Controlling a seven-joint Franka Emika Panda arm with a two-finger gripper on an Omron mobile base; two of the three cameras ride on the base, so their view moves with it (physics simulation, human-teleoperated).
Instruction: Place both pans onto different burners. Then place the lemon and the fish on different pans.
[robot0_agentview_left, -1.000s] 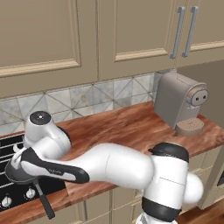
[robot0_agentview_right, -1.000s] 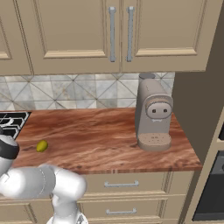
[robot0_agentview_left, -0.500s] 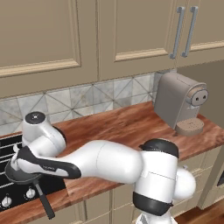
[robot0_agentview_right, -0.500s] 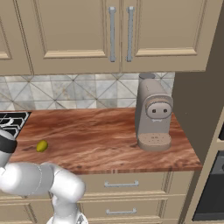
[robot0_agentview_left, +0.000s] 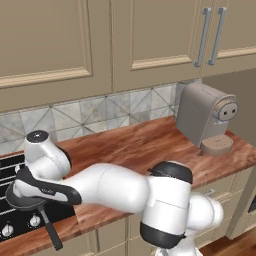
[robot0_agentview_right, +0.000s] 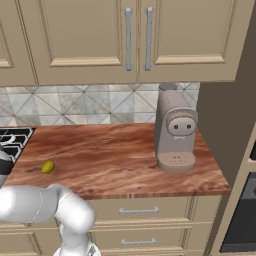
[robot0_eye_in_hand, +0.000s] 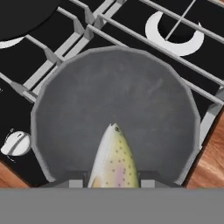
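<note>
Gripper (robot0_eye_in_hand: 113, 183) apparently clamping fish (robot0_eye_in_hand: 113, 158)

**Layout: hob end of the bench**

- Hob (robot0_agentview_left: 10, 220): set into the bench (robot0_agentview_left: 135, 150) at its left end, knobs (robot0_agentview_left: 34, 220) along the front edge.
- Pan (robot0_eye_in_hand: 113, 109): on the hob grate (robot0_eye_in_hand: 65, 41), over a front burner, handle (robot0_agentview_left: 50, 232) reaching out past the bench front.
- Second pan (robot0_eye_in_hand: 22, 13): on the grate beside the first, apart from it.
- Burner (robot0_eye_in_hand: 175, 33): uncovered, next to the first pan.
- Fish (robot0_eye_in_hand: 113, 159): above the first pan's middle, between the claw (robot0_eye_in_hand: 113, 179) tips.
- Lemon (robot0_agentview_right: 47, 167): on the bench, just right of the hob, near the front.
- Coffee machine (robot0_agentview_right: 174, 131): far right of the bench, against the wall tiles (robot0_agentview_right: 85, 105).
- Wall cabinets (robot0_agentview_right: 135, 40): above the bench.
- Drawers (robot0_agentview_right: 140, 215): below it.
</note>
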